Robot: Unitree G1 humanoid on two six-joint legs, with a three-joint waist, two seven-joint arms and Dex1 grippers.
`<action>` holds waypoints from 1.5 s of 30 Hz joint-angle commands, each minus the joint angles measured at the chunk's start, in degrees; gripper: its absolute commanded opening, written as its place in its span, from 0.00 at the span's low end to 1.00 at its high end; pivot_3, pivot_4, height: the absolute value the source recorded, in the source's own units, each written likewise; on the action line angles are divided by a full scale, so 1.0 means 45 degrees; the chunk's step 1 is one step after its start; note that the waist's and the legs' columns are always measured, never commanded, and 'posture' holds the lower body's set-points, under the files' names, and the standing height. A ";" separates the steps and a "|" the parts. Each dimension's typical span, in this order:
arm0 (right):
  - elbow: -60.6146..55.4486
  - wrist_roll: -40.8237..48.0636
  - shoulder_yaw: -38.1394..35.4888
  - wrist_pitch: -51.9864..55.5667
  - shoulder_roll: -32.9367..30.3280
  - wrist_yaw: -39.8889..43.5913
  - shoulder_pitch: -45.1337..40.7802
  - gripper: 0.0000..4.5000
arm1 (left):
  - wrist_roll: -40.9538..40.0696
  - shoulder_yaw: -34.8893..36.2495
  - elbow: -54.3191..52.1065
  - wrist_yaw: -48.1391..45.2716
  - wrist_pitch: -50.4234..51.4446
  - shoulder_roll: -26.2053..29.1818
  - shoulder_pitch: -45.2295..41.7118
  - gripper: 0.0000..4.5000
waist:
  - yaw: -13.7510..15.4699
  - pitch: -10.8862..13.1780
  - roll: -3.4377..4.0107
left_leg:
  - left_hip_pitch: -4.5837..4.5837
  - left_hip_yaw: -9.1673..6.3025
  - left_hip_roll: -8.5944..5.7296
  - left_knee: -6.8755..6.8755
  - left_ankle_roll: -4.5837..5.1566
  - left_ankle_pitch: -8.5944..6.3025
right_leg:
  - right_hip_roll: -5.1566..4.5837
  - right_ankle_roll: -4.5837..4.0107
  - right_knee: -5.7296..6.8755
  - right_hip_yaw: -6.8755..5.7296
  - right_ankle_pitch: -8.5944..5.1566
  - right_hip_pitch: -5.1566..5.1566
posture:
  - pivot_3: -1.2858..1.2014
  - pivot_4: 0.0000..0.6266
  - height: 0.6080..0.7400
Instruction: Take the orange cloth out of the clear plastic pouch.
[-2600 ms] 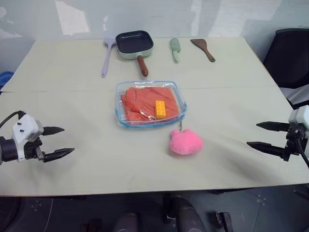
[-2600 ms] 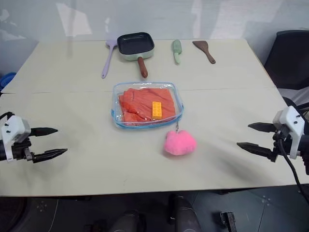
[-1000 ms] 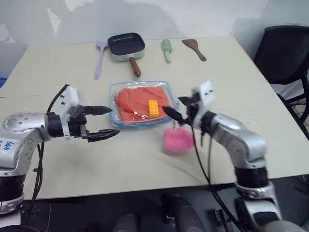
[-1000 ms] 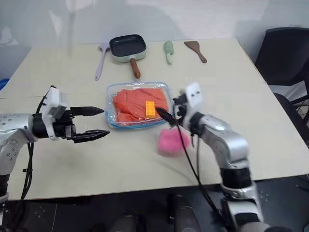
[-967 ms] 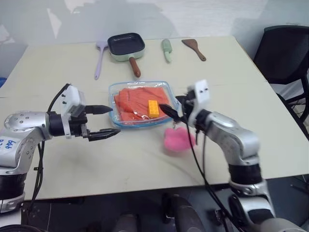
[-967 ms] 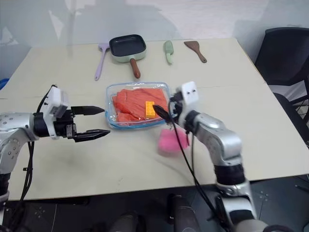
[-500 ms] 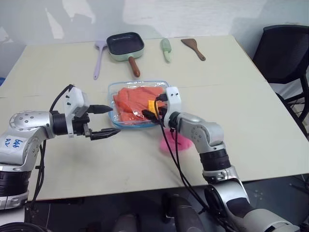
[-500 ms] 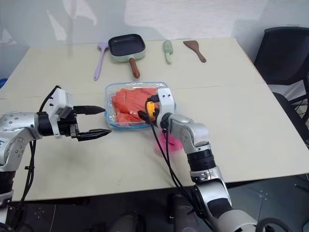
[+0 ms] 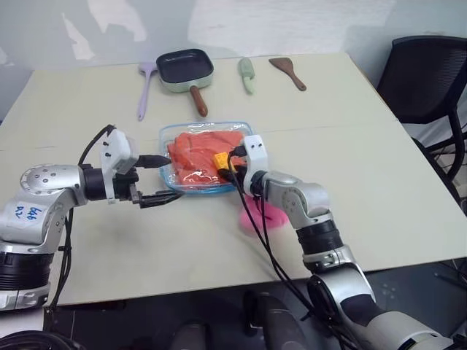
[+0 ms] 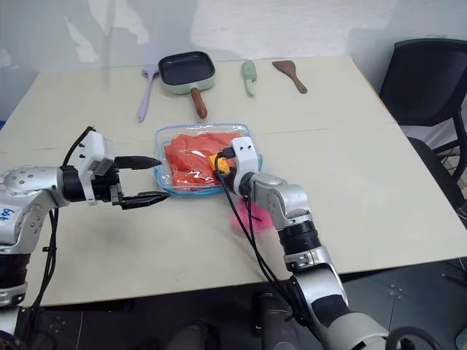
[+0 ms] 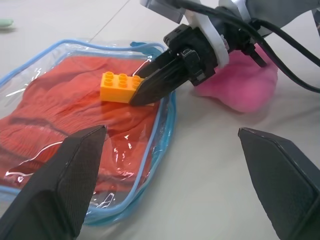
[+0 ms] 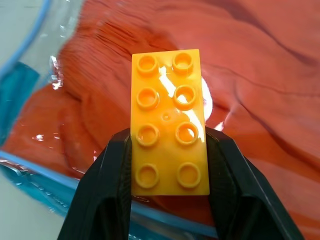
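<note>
Clear plastic pouch (image 9: 248, 146) flat at counter (image 9: 379, 146) centre, long axis across me, orange cloth (image 9: 193, 149) inside; my right gripper (image 12: 169, 165) reaches forward-left, closed on yellow brick (image 12: 169, 122) atop pouch; my left gripper (image 9: 157, 180) spread wide, empty, level, pointing at pouch's left edge

A lab or office: plain table (image 9: 379, 168), black office chair (image 9: 427, 76), white wall (image 9: 292, 25).

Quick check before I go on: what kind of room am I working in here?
Probably a lab or office test bench rather than a kitchen: a plain beige table against a pale wall, a black office chair beside it, and staged props such as a frying pan and spatulas.
</note>
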 commanded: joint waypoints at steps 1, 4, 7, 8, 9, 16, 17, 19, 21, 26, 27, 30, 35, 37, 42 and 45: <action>-0.2569 0.1187 -0.0857 0.1283 -0.1803 0.1434 0.0042 0.34 | -0.0202 -0.0258 -0.0303 0.0012 0.0041 -0.0472 -0.0416 1.00 | 0.0084 0.0000 -0.0001 | -0.0006 -0.0005 -0.0004 0.0000 0.0006 -0.0003 | -0.0005 0.0004 -0.0004 -0.0005 0.0002 0.0000 | 0.52 0.24 1.00; -0.3958 0.1825 -0.2137 0.2328 -0.4552 0.2415 0.0608 0.34 | -0.0289 -0.0871 -0.0629 0.0057 0.0170 -0.1269 -0.0857 1.00 | 0.0406 0.0000 -0.0001 | -0.0020 -0.0009 -0.0014 0.0011 0.0032 -0.0012 | -0.0015 0.0018 -0.0019 -0.0012 0.0010 0.0003 | 0.52 0.24 1.00; -0.4550 0.1671 -0.3447 0.2720 -0.7187 0.2764 0.1877 0.34 | -0.0228 -0.1467 -0.0723 0.0125 0.0157 -0.2110 -0.1435 1.00 | 0.0649 -0.0001 -0.0004 | -0.0039 -0.0008 -0.0026 0.0029 0.0067 -0.0027 | -0.0019 0.0051 -0.0067 -0.0021 0.0029 0.0023 | 0.52 0.24 1.00; -0.4611 0.1601 -0.4006 0.2756 -0.7914 0.2835 0.2483 0.34 | -0.0164 -0.1649 -0.0673 0.0131 0.0105 -0.2377 -0.1645 1.00 | 0.0668 -0.0001 -0.0005 | -0.0037 -0.0006 -0.0029 0.0033 0.0074 -0.0031 | -0.0019 0.0057 -0.0074 -0.0020 0.0033 0.0030 | 0.52 0.24 1.00; -0.4634 0.1565 -0.4545 0.2813 -0.8459 0.2865 0.3090 0.34 | -0.0097 -0.1795 -0.0596 0.0128 0.0044 -0.2591 -0.1827 1.00 | 0.0685 -0.0001 -0.0006 | -0.0035 -0.0003 -0.0032 0.0034 0.0076 -0.0032 | -0.0017 0.0062 -0.0081 -0.0017 0.0036 0.0035 | 0.52 0.24 1.00; -0.5395 0.1881 -0.7253 0.2671 -0.8599 0.2563 0.6962 0.34 | 0.0257 -0.2204 0.0238 -0.0319 -0.0475 -0.3128 -0.2663 1.00 | 0.0459 0.0000 -0.0007 | 0.0026 0.0071 -0.0028 0.0029 0.0050 -0.0020 | 0.0019 0.0066 -0.0072 0.0084 0.0038 0.0086 | 0.52 0.24 1.00; -0.5464 0.1785 -0.7270 0.2484 -0.8493 0.2465 0.7217 0.34 | 0.0320 -0.2224 0.0318 -0.0375 -0.0557 -0.3119 -0.2702 1.00 | 0.0421 0.0000 -0.0007 | 0.0031 0.0069 -0.0024 0.0027 0.0034 -0.0011 | 0.0030 0.0064 -0.0067 0.0091 0.0039 0.0086 | 0.52 0.24 1.00; -0.5474 0.1825 -0.7678 0.2534 -0.8008 0.1994 0.7413 0.57 | 0.0523 -0.2274 0.0572 -0.0523 -0.0828 -0.3029 -0.2782 1.00 | 0.0330 -0.0001 -0.0006 | 0.0030 0.0063 -0.0025 0.0027 0.0018 -0.0001 | 0.0036 0.0060 -0.0057 0.0106 0.0040 0.0081 | 0.52 0.24 1.00; -0.5472 0.1633 -0.7712 0.2330 -0.8024 0.1831 0.7698 0.72 | 0.0823 -0.2308 0.0863 -0.0640 -0.1185 -0.2887 -0.2814 1.00 | 0.0326 -0.0001 -0.0005 | 0.0028 0.0063 -0.0026 0.0026 0.0012 0.0001 | 0.0040 0.0057 -0.0050 0.0117 0.0039 0.0073 | 0.52 0.24 1.00; -0.5530 0.1459 -0.7460 0.1528 -0.9443 0.2753 0.8124 0.99 | 0.2020 -0.2346 0.1989 -0.0912 -0.2715 -0.2153 -0.2642 1.00 | 0.0376 -0.0001 -0.0004 | 0.0019 0.0061 -0.0027 0.0023 0.0013 0.0001 | 0.0042 0.0053 -0.0062 0.0114 0.0037 0.0067 | 0.52 0.24 1.00; -0.5566 0.1430 -0.7338 0.1155 -0.9989 0.3283 0.8207 0.99 | 0.2438 -0.2373 0.2401 -0.0960 -0.3294 -0.1890 -0.2621 1.00 | 0.0384 0.0000 -0.0001 | 0.0017 0.0062 -0.0030 0.0023 0.0015 0.0002 | 0.0040 0.0053 -0.0062 0.0114 0.0037 0.0066 | 0.52 0.24 1.00; -0.6132 0.2107 -0.7207 0.0325 -1.1329 0.5231 0.8256 0.99 | 0.3806 -0.2524 0.4034 -0.0985 -0.5223 -0.1097 -0.2775 1.00 | 0.0365 0.0000 -0.0001 | 0.0021 0.0060 -0.0029 0.0016 0.0021 0.0000 | 0.0052 0.0053 -0.0073 0.0110 0.0037 0.0069 | 0.52 0.24 1.00; -0.8607 0.5268 -0.7234 0.0476 -1.2990 0.9078 0.8017 0.99 | 0.5475 -0.2846 0.6587 -0.0554 -0.7909 -0.0769 -0.3447 1.00 | 0.0396 0.0004 -0.0008 | 0.0023 0.0051 -0.0007 -0.0002 0.0026 -0.0006 | 0.0081 0.0053 -0.0091 0.0105 0.0036 0.0072 | 0.52 0.24 1.00; -0.9174 0.6039 -0.6976 0.0615 -1.3265 0.9473 0.7637 0.99 | 0.5779 -0.2949 0.7095 -0.0343 -0.8458 -0.0998 -0.3631 1.00 | 0.0441 0.0012 -0.0023 | 0.0017 0.0047 -0.0006 -0.0002 0.0034 -0.0011 | 0.0076 0.0054 -0.0095 0.0095 0.0037 0.0074 | 0.52 0.24 1.00; -0.9434 0.6458 -0.5852 0.0493 -1.3245 0.9167 0.6546 0.99 | 0.6398 -0.3199 0.7950 0.0197 -0.9450 -0.1813 -0.3975 1.00 | 0.0723 0.0011 -0.0054 | 0.0014 0.0058 -0.0029 0.0019 0.0078 -0.0032 | 0.0024 0.0078 -0.0085 0.0061 0.0053 0.0075 | 0.52 0.24 1.00; -0.9432 0.6511 -0.5554 0.0397 -1.3248 0.9110 0.6368 1.00 | 0.6625 -0.3269 0.8394 0.0287 -1.0074 -0.2013 -0.4138 0.91 | 0.0817 0.0012 -0.0056 | -0.0007 0.0046 -0.0030 0.0079 0.0097 -0.0040 | 0.0013 0.0089 -0.0081 0.0026 0.0062 0.0053 | 0.52 0.24 1.00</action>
